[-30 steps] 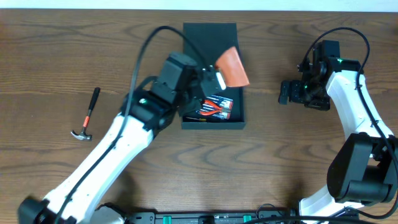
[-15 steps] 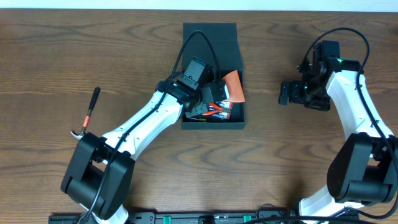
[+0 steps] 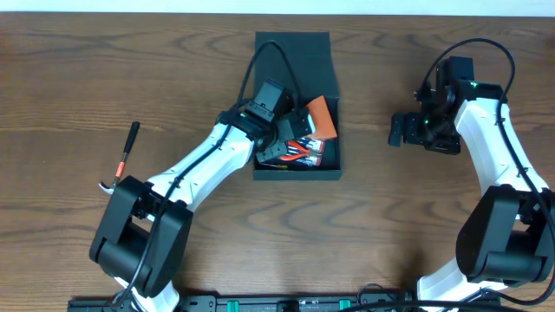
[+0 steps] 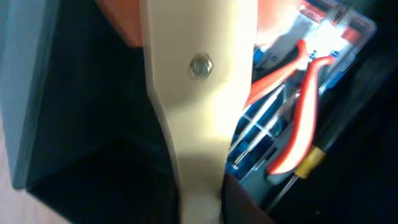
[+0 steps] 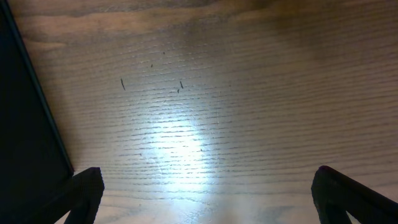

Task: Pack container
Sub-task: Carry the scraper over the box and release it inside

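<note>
The container (image 3: 295, 52) is a dark box in the middle of the table, its flap lid laid back on the far side. My left gripper (image 3: 290, 130) reaches inside it. A cream handle (image 4: 199, 93) with an orange blade (image 3: 321, 117) runs between its fingers (image 4: 199, 199); blur hides whether they still press on it. Red-handled pliers (image 4: 305, 99) and a packet of small tools lie on the box floor beside it. My right gripper (image 3: 396, 130) hovers open over bare wood to the right of the box, nothing between its fingers (image 5: 208, 193).
A hammer (image 3: 121, 160) with a black and orange handle lies on the table at the left. The container's dark wall (image 5: 25, 124) shows at the left edge of the right wrist view. A yellow-collared screwdriver (image 4: 309, 163) lies in the box.
The left arm has lowered the orange-bladed tool from above the box down into it, and the blade now lies flatter. The right arm has not moved.
</note>
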You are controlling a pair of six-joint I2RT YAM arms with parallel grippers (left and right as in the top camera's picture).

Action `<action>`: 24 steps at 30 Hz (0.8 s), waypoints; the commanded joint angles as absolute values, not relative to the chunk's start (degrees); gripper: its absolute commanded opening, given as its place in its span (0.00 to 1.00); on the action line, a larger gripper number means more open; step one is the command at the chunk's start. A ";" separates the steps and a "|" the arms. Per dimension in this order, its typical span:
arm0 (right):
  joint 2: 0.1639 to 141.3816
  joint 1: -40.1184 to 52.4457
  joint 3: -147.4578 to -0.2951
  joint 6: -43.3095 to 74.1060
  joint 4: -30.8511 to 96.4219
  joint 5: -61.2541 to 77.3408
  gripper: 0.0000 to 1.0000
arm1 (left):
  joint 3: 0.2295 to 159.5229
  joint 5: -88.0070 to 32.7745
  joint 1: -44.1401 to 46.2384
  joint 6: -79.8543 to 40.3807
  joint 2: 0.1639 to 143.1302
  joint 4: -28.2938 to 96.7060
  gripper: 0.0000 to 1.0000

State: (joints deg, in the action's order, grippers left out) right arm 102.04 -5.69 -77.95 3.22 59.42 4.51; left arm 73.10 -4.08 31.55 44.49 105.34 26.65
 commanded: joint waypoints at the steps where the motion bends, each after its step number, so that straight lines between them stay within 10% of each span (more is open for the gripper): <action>1: 101.97 -5.17 -77.87 2.42 59.59 4.97 0.99 | 74.06 -4.03 30.24 41.67 105.58 26.46 0.49; 6: 101.97 -5.17 -77.87 2.04 59.59 4.97 0.99 | 74.06 -4.03 30.13 41.65 105.58 26.48 0.84; 24: 101.97 -5.23 -77.89 1.67 59.11 4.95 0.99 | 80.18 3.14 28.82 20.82 88.58 42.96 0.99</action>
State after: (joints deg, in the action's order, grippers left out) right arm 102.04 -5.72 -77.89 2.35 59.24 4.51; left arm 75.31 -0.91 30.00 27.62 94.74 40.27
